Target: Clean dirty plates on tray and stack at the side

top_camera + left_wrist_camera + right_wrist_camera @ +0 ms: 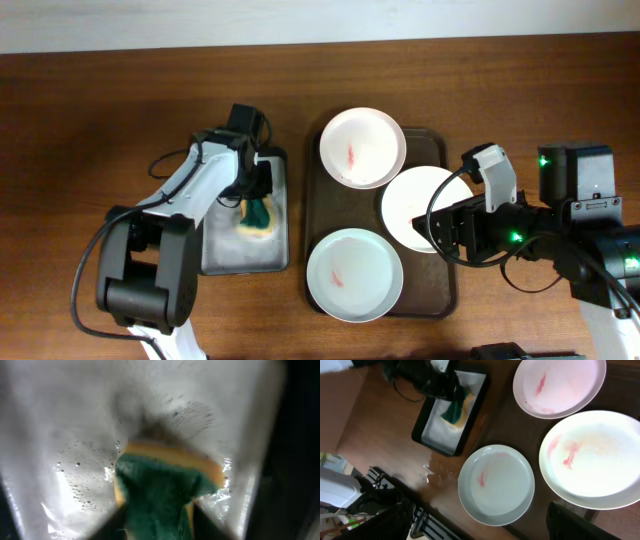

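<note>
Three white plates lie on the dark brown tray (433, 150): a far one (362, 147) with a red smear, a right one (420, 208), and a near one (354, 274) with a faint red smear. In the right wrist view they show as the far one (560, 385), the right one (592, 460) and the near one (496, 485). My left gripper (257, 200) is down in the small tray, opening on the green and yellow sponge (160, 485). My right gripper (440, 232) is open high above the right plate's near right edge and holds nothing.
The small black tray with a grey bottom (225, 250) lies left of the brown tray, wet, with soap bubbles (75, 480). It also shows in the right wrist view (437, 435). Water drops (432, 472) lie on the wooden table beside it. The table's front edge is close to the near plate.
</note>
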